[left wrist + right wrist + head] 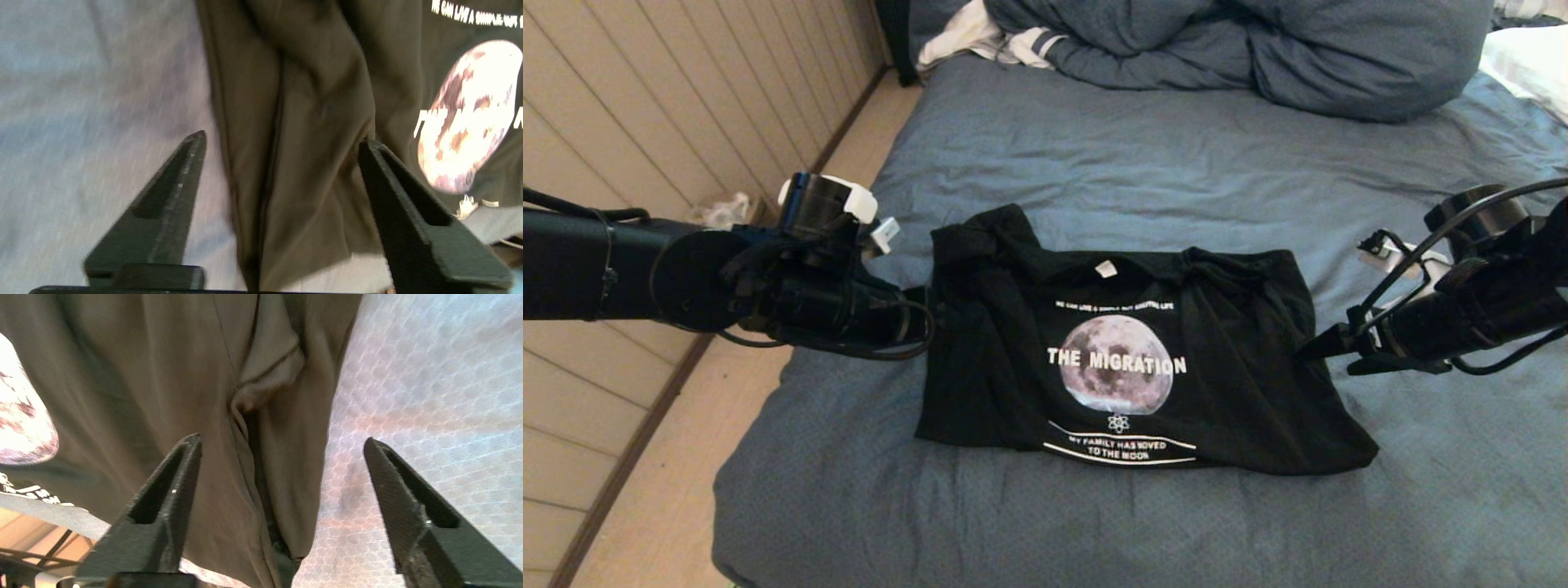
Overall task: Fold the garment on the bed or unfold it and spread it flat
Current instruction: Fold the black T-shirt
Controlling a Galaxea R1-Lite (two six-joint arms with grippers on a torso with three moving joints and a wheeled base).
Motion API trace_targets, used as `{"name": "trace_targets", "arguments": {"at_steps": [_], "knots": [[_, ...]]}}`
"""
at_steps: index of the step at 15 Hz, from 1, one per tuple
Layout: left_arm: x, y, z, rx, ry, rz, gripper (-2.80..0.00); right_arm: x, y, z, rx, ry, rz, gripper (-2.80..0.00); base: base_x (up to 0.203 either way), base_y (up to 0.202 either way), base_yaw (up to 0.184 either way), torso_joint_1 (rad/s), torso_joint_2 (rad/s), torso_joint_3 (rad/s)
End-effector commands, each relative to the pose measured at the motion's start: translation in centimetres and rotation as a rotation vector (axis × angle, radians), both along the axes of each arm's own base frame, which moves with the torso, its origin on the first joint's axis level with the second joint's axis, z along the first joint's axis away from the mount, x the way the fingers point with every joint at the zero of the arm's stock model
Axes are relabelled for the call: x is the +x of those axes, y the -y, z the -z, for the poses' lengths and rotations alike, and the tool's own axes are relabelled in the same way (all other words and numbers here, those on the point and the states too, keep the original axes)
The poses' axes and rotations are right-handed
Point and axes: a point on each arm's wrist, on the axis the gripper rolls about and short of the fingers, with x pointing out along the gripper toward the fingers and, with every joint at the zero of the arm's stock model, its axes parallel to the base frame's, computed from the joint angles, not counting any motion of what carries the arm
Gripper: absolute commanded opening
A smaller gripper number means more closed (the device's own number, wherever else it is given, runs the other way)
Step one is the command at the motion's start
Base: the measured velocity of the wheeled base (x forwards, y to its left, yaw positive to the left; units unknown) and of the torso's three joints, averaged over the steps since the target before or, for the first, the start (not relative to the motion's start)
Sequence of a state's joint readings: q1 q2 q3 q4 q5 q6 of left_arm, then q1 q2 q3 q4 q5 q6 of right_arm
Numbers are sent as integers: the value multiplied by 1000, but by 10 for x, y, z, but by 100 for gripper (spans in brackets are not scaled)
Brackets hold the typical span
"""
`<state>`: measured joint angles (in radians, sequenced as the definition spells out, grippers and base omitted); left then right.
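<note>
The garment (pixel 1127 359), a black T-shirt, lies print-up on the bed (pixel 1094 163), its moon print and white lettering facing me. Its side edges are doubled over in folds and bunched near the collar. My left gripper (pixel 927 314) sits at the shirt's left edge. In the left wrist view it (pixel 282 139) is open, its fingers straddling the folded edge of the shirt (pixel 310 122) without pinching it. My right gripper (pixel 1323 355) is at the right edge. Seen from its wrist it (pixel 282 438) is open over the folded side (pixel 163 375) and bare sheet.
A bunched blue-grey duvet (pixel 1258 49) fills the far end of the bed, with a white striped cloth (pixel 988 37) beside it and a white pillow (pixel 1531 57) at far right. The bed's left edge drops to pale floor (pixel 686 457) along a panelled wall (pixel 645 98).
</note>
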<state>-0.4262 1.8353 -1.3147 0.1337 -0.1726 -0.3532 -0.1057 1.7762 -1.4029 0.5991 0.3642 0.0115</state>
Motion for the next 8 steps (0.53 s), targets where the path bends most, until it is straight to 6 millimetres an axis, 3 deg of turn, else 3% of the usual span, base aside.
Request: {"name": "trace_targets", "arguments": {"at_steps": [1,8], "knots": [[5,2,11,8,-25,-1,0,-1,-2,8,7,-34,-6,0,0,0,0,0,0,0],[4,1,26,49,4,38,0,0,-5,20,13,-73,-21,0,0,0,0,0,0,0]]}}
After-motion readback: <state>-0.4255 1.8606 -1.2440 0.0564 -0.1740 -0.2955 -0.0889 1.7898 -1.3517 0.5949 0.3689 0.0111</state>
